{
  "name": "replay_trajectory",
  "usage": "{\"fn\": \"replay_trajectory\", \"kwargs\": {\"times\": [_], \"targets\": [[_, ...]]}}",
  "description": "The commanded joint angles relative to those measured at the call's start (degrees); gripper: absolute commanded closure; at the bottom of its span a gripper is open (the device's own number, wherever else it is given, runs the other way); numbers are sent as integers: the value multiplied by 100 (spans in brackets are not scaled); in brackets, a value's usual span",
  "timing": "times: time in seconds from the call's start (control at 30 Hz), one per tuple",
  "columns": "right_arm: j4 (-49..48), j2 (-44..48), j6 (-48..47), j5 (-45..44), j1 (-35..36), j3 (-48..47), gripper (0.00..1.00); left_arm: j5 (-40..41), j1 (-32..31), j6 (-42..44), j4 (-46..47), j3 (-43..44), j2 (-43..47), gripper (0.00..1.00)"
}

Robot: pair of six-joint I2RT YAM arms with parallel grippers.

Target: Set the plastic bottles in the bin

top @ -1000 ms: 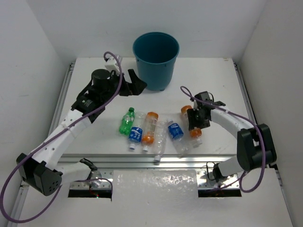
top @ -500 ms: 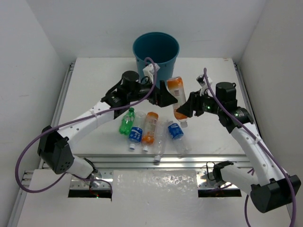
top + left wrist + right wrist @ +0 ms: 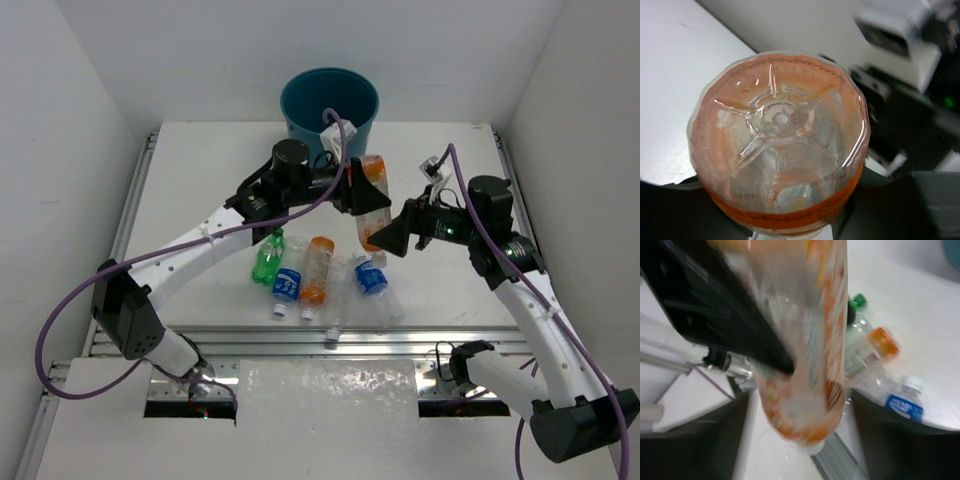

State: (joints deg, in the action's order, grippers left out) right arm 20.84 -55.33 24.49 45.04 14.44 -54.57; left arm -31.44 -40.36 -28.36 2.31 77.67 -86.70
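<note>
An orange-labelled plastic bottle (image 3: 371,205) hangs in the air, cap end down, in front of the teal bin (image 3: 330,112). My left gripper (image 3: 352,192) is shut on its upper body; the left wrist view looks onto the bottle's clear base (image 3: 780,130), with my left gripper (image 3: 790,222) round the orange band. My right gripper (image 3: 394,232) stands open astride the cap end, and its view shows the bottle (image 3: 812,365) between its spread jaws (image 3: 802,440). Several more bottles (image 3: 317,272) lie on the table, one of them green (image 3: 267,257).
The bottles on the table lie in a loose row between the two arms, some with blue labels (image 3: 371,278). The right wrist view shows a green cap (image 3: 857,302), the orange base end of a bottle and a blue-labelled bottle (image 3: 904,404) below. White walls enclose the table.
My left gripper has shut on the orange-labelled bottle and my right gripper has let go of it. The bottle now hangs slightly nearer the bin.
</note>
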Motion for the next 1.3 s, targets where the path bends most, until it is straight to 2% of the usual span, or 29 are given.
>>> {"fn": "replay_trajectory", "kwargs": {"times": [0.0, 0.03, 0.07, 0.13, 0.17, 0.2, 0.23, 0.3, 0.4, 0.47, 0.53, 0.57, 0.63, 0.67, 0.8, 0.87, 0.9, 0.97, 1.0, 1.03, 1.07, 1.1, 1.13, 1.17, 1.2, 1.23, 1.27], "targets": [[252, 425, -15, -870, 68, -81, 1, 1822, 124, 156, -535, 713, -67, 100], [419, 522, 3, -1831, 68, -72, 1, 2591, 194, 120, -956, 949, -189, 100], [778, 619, 29, -2319, 68, -80, 1, 2965, 430, 68, -1151, 1509, -294, 100], [1044, 935, -14, -2972, 68, -63, 1, 3685, 703, -47, -1407, 2030, -688, 100], [1201, 1050, -119, -3183, 68, -54, 1, 3802, 983, -56, -1382, 2555, -839, 100], [1281, 1146, -172, -3185, 68, -45, 1, 3925, 1099, 23, -1408, 2873, -1023, 100], [1456, 1313, -260, -3203, 59, -63, 1, 4379, 1213, 302, -1469, 3538, -1425, 94], [1668, 1411, -322, -3177, 68, -98, 1, 4995, 1302, 557, -1514, 4218, -2092, 90], [1897, 1586, -471, -2975, 59, -63, 1, 4921, 1522, 1032, -1094, 5090, -2849, 81], [1959, 1736, -515, -2948, 68, -19, 1, 4797, 1627, 1200, -917, 5573, -3159, 70], [1941, 1815, -515, -2887, 68, 69, 1, 4709, 1689, 1298, -811, 5811, -3520, 52], [1933, 1841, -507, -2852, 68, 86, 1, 4656, 1698, 1289, -785, 5891, -3582, 28], [1941, 1816, -507, -2781, 68, 130, 1, 4446, 1707, 1254, -679, 5848, -3653, 14], [1941, 1754, -489, -2807, 68, 148, 1, 4340, 1707, 1245, -653, 5813, -3653, 1], [1688, 1403, -130, -2764, 68, 674, 1, 4418, 1698, 1254, -802, 5734, -3381, 0], [1145, 1140, 125, -2466, 68, 1078, 1, 4620, 1698, 1263, -854, 5645, -3197, 0], [976, 730, 152, -2438, 129, 1375, 1, 4708, 1698, 1341, -907, 5637, -3022, 0], [878, 201, 21, -2902, 331, 1440, 1, 4813, 1698, 1394, -1091, 5689, -2819, 0], [904, -272, -32, -3182, 662, 1396, 1, 4979, 1707, 1386, -1423, 5680, -2548, 0], [939, -459, -84, -3707, 848, 1370, 1, 5051, 1707, 1351, -1643, 5576, -2371, 0], [922, -626, -146, -3852, 1016, 1344, 1, 5121, 1715, 1237, -1863, 5418, -2178, 0], [887, -906, -164, -3914, 1261, 1326, 3, 5130, 1724, 1167, -2213, 4834, -1637, 0], [817, -1031, -173, -3958, 1350, 1326, 4, 5061, 1724, 1096, -2295, 4419, -1301, 0], [790, -1137, -173, -3985, 1412, 1308, 4, 4851, 1733, 948, -2235, 3893, -558, 0], [773, -1242, -164, -4055, 1526, 1299, 6, 4719, 1724, 842, -2130, 2774, -176, 0], [781, -1452, -155, -4134, 1562, 1291, 9, 4596, 1724, 736, -1972, 2223, 237, 0], [807, -1559, -164, -4221, 1614, 1291, 11, 4420, 1724, 500, -1753, 1173, 972, 0]]}}
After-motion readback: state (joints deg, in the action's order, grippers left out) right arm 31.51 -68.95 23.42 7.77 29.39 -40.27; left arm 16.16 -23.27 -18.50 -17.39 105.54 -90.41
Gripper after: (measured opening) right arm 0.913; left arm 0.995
